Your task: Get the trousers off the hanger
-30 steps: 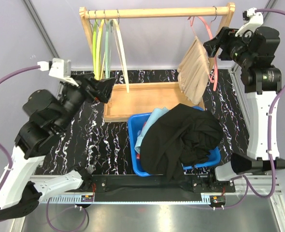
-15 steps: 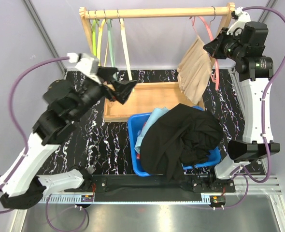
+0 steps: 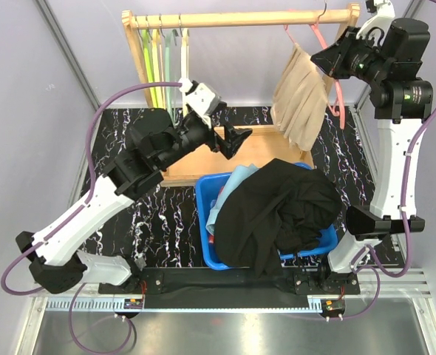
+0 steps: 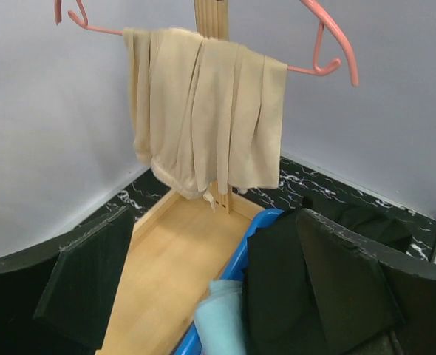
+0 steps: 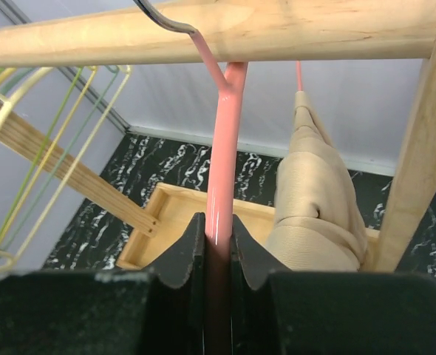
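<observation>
Beige trousers, soft ribbed cloth, hang in folds over a pink plastic hanger hooked at the right end of the round wooden rail. Right gripper pinches the hanger's side arm below the hook. Left gripper is spread wide and empty, over the wooden rack base, apart from the trousers. Between them sits a blue plastic bin heaped with crumpled black trousers and a light blue pair. Thin bare hangers hang at the rail's left. Black marbled table.
</observation>
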Motion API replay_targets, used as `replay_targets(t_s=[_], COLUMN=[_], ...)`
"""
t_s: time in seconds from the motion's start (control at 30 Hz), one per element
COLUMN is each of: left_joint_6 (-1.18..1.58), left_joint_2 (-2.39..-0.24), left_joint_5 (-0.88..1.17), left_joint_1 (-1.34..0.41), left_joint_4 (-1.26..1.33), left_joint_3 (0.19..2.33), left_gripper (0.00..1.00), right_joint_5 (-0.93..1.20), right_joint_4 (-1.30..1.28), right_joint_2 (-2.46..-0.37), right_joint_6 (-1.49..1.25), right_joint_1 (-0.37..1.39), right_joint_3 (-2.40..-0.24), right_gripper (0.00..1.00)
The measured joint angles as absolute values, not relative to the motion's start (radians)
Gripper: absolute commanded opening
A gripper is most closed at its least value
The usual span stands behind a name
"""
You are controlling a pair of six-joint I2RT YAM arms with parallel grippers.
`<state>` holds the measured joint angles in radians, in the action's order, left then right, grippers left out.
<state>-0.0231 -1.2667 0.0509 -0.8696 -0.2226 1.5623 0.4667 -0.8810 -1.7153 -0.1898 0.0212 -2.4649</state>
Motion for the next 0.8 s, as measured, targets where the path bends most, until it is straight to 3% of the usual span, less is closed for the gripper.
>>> replay_targets(t_s=[0.8], left_joint_6=[-0.158], left_joint_2=[-1.674], left_joint_5=[0.000], left_joint_1=[-0.945], left_joint_4=[0.068], left_joint_3=[1.617], left_gripper=[0.99], right_joint_5=[0.698], right_joint_4=[-0.721], right_joint_2=[-1.512], right_joint_6=[-0.425], right_joint_1=[0.013], right_joint_3=[-2.161], right_gripper=[0.00])
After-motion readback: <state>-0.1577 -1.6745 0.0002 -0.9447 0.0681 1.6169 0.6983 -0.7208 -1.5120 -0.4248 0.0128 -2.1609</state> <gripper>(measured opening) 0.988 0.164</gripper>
